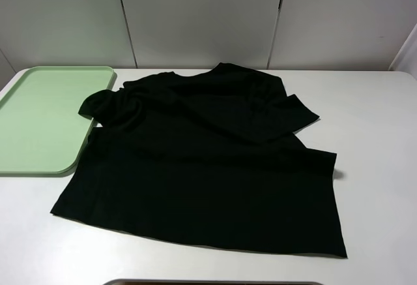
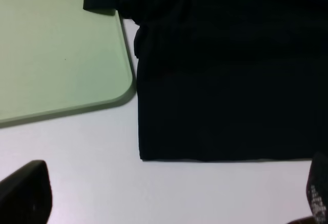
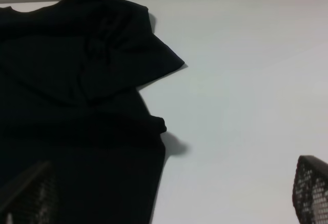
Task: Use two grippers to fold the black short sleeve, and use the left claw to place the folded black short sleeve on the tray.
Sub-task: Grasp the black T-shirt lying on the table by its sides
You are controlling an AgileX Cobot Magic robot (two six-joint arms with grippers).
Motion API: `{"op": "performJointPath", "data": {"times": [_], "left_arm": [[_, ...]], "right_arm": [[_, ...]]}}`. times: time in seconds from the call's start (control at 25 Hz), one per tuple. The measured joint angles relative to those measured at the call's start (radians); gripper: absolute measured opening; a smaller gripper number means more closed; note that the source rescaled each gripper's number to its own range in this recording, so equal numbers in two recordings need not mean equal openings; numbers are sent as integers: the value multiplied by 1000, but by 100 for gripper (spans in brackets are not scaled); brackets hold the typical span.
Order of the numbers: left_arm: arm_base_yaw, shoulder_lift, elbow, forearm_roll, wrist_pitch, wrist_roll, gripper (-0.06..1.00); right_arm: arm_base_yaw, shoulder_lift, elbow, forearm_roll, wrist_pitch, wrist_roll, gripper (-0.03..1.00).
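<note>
Since the black short sleeve (image 1: 202, 161) lies unfolded on the bench (image 1: 378, 115), tray (image 1: 39, 115) at its 9 o'clock, the left hand (image 2: 169, 203) and right hand (image 3: 169, 203) hang spread and empty, likely poised to grip it.

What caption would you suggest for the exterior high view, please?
The black short sleeve lies spread on the white table, one sleeve overlapping the tray.

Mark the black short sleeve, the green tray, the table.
black short sleeve (image 1: 208, 180): exterior high view, middle of its body.
tray (image 1: 39, 122): exterior high view, bare floor.
table (image 1: 378, 115): exterior high view, bare top.
</note>
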Motion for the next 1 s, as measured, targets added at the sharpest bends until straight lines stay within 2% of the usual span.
{"op": "performJointPath", "data": {"times": [0.28,0.76,1.0], "left_arm": [[-28,0,0,-5,0,0,100],[-82,0,-4,-6,-3,0,100],[-122,33,-72,-6,-36,24,100]], "right_arm": [[0,0,0,64,0,0,100],[0,41,0,66,0,-1,100],[0,186,-41,132,0,-107,100]]}}
